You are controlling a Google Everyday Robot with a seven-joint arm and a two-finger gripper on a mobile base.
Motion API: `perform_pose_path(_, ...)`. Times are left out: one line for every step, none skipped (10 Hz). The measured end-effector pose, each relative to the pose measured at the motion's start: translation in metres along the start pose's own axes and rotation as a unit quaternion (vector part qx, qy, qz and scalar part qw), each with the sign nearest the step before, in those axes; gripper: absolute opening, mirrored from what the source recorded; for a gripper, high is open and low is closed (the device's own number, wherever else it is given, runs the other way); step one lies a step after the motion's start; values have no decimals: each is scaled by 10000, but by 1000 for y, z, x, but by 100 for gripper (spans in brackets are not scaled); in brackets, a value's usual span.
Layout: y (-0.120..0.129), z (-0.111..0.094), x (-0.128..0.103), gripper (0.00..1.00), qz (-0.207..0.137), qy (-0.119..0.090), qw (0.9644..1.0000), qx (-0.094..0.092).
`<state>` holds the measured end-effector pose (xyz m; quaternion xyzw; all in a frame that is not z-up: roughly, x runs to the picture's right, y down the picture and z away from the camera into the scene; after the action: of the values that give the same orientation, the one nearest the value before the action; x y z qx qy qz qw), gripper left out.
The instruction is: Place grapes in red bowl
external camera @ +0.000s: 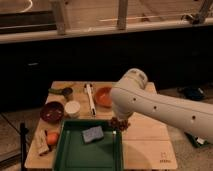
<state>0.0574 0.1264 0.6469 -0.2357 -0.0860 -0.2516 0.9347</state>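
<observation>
The white arm point(155, 107) stretches in from the right of the green tray point(75, 155). Its thick forearm slopes up and leftward to a rounded joint above the tray's far right corner, then turns straight down. The gripper point(120, 125) points downward at the end of that short drop, mostly hidden behind the bulky wrist, just over the tray's far right corner. It is clamped on the grapes point(116, 121), which show as a dark cluster beneath the wrist at the tray's rim.
</observation>
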Motion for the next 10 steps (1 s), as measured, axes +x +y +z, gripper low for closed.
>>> perform_pose_path(-2, -3, 5, 0, 64, 39, 9999, 75)
perform_pose_path(-2, -5, 10, 0, 89, 45, 9999, 111)
perform_pose_path(-1, -9, 28, 0, 158, 77, 9997, 181)
perform_pose_path(-4, -10, 35, 0, 178, 89, 9996, 192)
perform_pose_path(-8, -11, 42, 0, 198, 112, 9996, 195)
perform_pose_path(-14, -14, 50, 0, 223, 142, 9994, 210)
perform_pose_path(-16, -17, 57, 0, 252, 170, 9993, 203)
perform_pose_path(-19, -19, 62, 0, 269, 182, 9993, 205)
perform_pose_path(-26, -21, 69, 0, 267, 189, 9993, 201)
perform_pose_path(-33, -20, 72, 0, 245, 192, 9994, 177)
